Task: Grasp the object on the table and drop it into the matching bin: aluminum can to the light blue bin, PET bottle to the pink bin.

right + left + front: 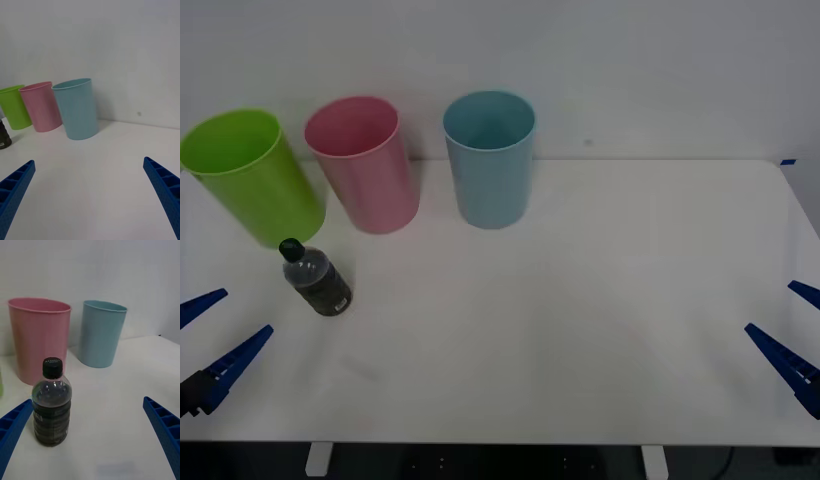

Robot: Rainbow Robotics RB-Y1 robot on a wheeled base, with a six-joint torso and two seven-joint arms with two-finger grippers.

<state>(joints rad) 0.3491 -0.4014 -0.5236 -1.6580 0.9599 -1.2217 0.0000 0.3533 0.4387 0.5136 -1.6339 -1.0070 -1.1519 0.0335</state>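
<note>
PET bottle (pixel 317 279) stands upright on the counter (pixel 580 320), near its left side, just in front of the lime green bin (pixel 250 175) and the pink bin (pixel 363 163); nothing holds it. My left gripper (pixel 208 335) is raised at the left counter edge with its fingers spread wide and empty, pointed toward the bottle. In the left wrist view the bottle (pixel 51 405) stands close to one finger, not centred in the gap. Right gripper (pixel 792 335) is likewise spread and empty at the far right edge, well apart from everything; I judge it idle. Risks as I read them: if I drive the left gripper straight in from this offset, the near finger could strike the bottle's side and topple or roll it, since it is small and looks light. It could also be shoved back against the green bin. The pink bin and green bin stand side by side, so a sloppy release could land in the wrong one or hit a rim. The light blue bin (pixel 489 155) stands to the pink bin's right and is the wrong target for this item. Contents: from the front view all three bins look empty as far as I can see inside; their lowest parts are partly hidden.
</note>
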